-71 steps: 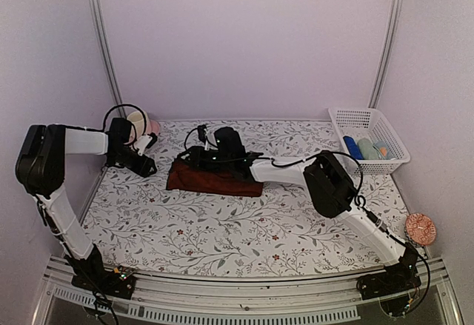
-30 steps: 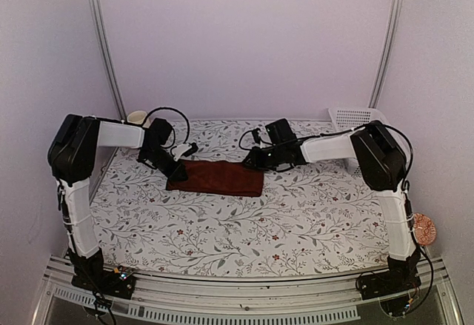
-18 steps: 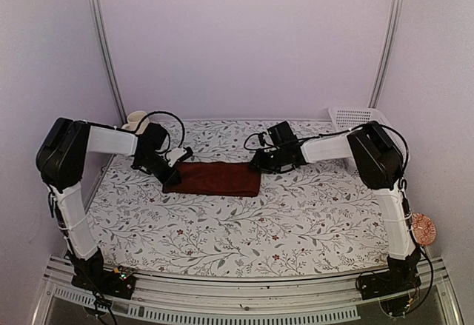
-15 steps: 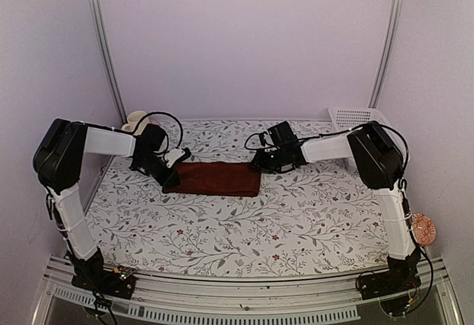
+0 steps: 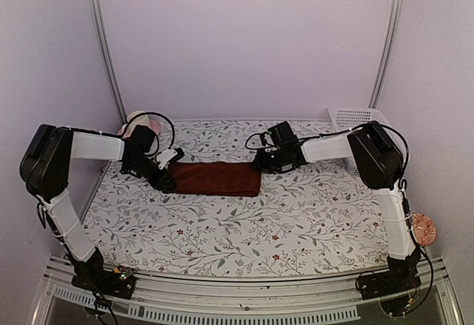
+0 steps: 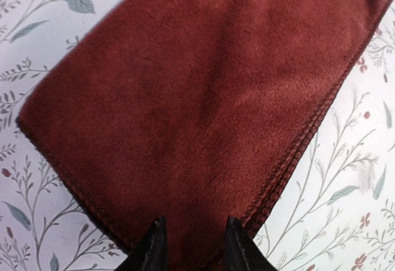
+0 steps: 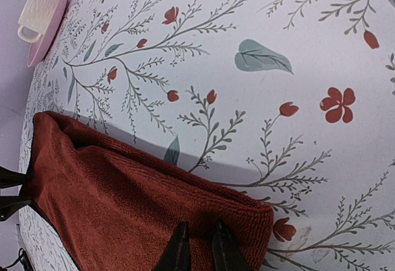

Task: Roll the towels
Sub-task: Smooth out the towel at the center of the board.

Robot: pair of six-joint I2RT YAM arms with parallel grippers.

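Black left claw (image 6: 192, 249): fingers slightly apart, tips sitting on the left short end of the maroon towel (image 5: 215, 178), nothing pinched that I can see. Right claw (image 7: 199, 249): fingers nearly together at the opposite short end, right at the corner. Can't tell if a ply is caught between them.

Towel position: folded into a long flat strip on the floral surface (image 5: 244, 229), back-centre, spanning the gap between the two claws. No curl at either end, so the roll itself isn't started.

My read on the step: strip is prepped and we're at the setup for rolling.

Next move probably needs:
- one claw to bite the full stack of plies at one short end
- flip that end over and walk it along the strip
- keep the edges square, since loose plies would make the roll cone out

Counts:
- claws: 2
- maroon towels: 1
- light-blue towels: 0 in view
- white basket (image 5: 354, 115): 1, back right, contents hidden behind the right arm
- pink-and-cream item (image 5: 138, 121): 1, back-left corner
- orange patterned disc (image 5: 420, 229): 1, off the surface by the right arm
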